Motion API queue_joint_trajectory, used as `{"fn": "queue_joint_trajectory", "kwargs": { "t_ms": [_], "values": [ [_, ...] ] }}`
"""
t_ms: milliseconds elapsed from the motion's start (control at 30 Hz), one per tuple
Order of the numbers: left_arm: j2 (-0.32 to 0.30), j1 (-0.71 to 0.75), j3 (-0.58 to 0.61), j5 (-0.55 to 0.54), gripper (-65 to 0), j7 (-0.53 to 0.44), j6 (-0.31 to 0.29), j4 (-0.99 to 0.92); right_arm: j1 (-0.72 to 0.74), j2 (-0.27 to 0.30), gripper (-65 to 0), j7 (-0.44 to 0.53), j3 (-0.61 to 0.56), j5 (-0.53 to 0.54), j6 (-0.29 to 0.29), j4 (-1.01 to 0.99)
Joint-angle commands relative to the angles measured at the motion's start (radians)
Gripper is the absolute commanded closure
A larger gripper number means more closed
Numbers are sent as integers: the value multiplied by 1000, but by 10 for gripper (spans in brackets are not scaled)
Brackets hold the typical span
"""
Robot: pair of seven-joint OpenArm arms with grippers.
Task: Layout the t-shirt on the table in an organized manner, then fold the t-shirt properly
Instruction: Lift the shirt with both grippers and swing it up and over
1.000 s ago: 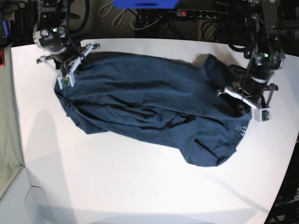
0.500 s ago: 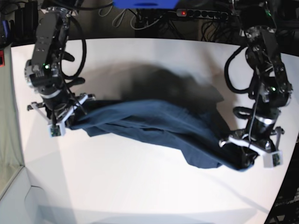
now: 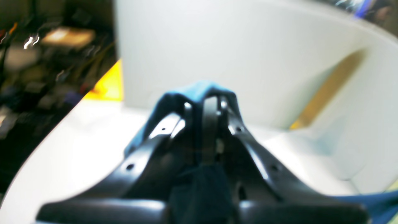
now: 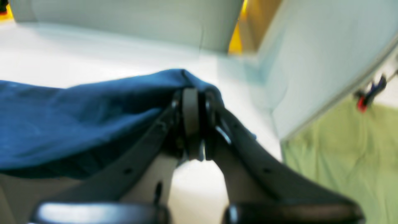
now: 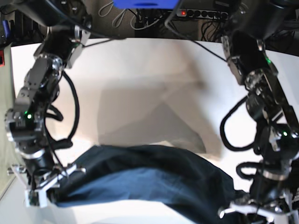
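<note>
Stretching t-shirt (image 5: 149, 179) between raised claws

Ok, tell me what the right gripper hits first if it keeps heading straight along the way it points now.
Beyond the t-shirt fold clamped in the right gripper, bare white table comes first, then probably the pale upright panel behind it. The picture is blurred, so depth is uncertain.

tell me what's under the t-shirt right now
In the base view the t-shirt hangs between the right tool and left tool, both shut on it. Beyond it, bare white table carries its shadow. The tabletop directly beneath is bare too.
</note>
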Motion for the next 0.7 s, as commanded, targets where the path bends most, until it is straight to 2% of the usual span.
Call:
{"fn": "queue_joint_trajectory", "kwargs": {
  "t_ms": [0, 200, 333, 667],
  "values": [
    [-4, -38, -4, 9, -2, -29, 5, 15, 43, 5, -2, 27, 0, -1, -4, 17],
    [-13, -93, -17, 9, -2, -30, 5, 22, 155, -9, -2, 29, 96, -1, -7, 17],
    [-6, -93, -57, 9, -2, -30, 7, 25, 212, -20, -2, 29, 208, -1, -7, 17],
    [-4, -92, -103, 7, -2, -29, 10, 28, 310, -12, -2, 29, 312, -1, -7, 17]
  ]
}}
